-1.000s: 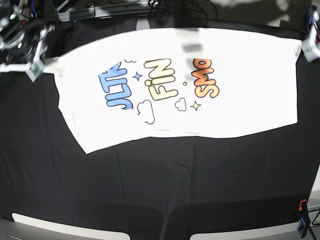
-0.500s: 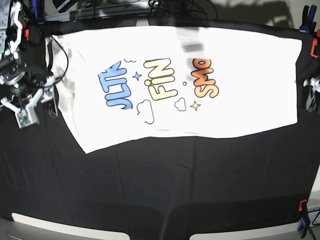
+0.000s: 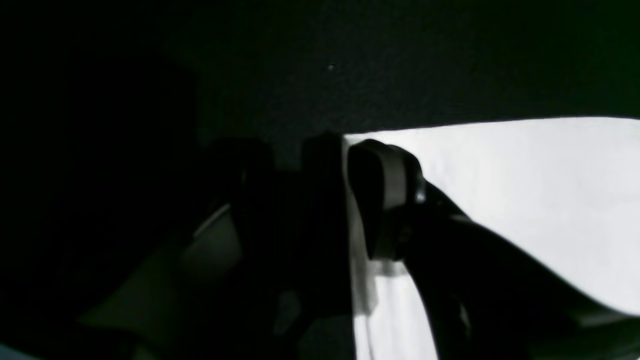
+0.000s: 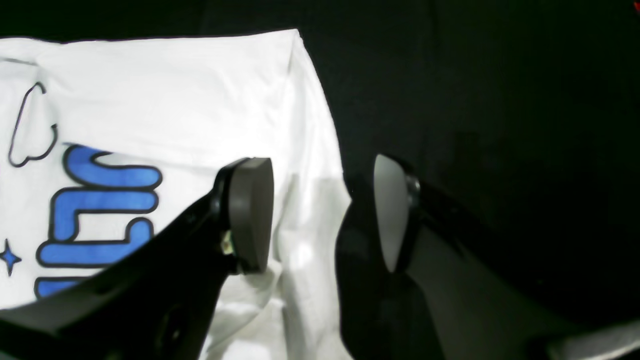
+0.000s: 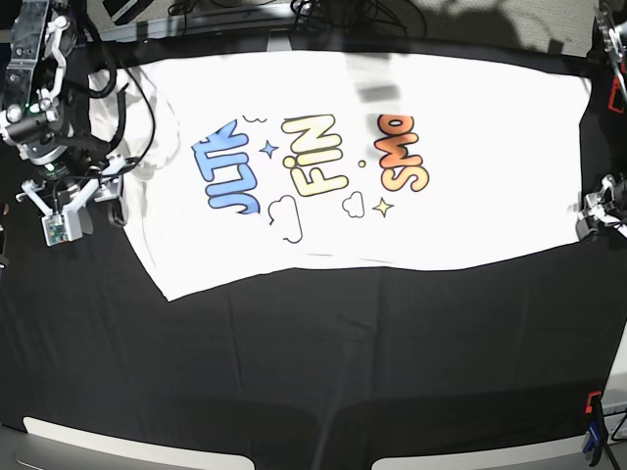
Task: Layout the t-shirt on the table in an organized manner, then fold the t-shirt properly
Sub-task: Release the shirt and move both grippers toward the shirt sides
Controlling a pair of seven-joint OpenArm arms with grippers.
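Observation:
The t-shirt [image 5: 470,215] lies flat and print up on the black table [image 5: 313,372], collar end toward the view's left. My right gripper [image 5: 93,201] is open over the shirt's left edge. In the right wrist view its fingers [image 4: 250,215] straddle the rumpled white edge [image 4: 305,150] beside the blue lettering. My left gripper [image 5: 588,211] is at the shirt's near right corner. The left wrist view is dim; the gripper [image 3: 315,200] looks open, with one finger [image 3: 385,200] over the white corner [image 3: 525,190] and the other over the black cloth.
A red-and-blue clamp [image 5: 593,421] stands at the near right corner and another [image 5: 617,93] at the right edge. Cables [image 5: 323,15] run along the far edge. Pale panels [image 5: 127,441] line the front edge.
Both arms have come from the far corners toward the near side along the shirt's two ends. The shirt's left end now shows folds by the right gripper.

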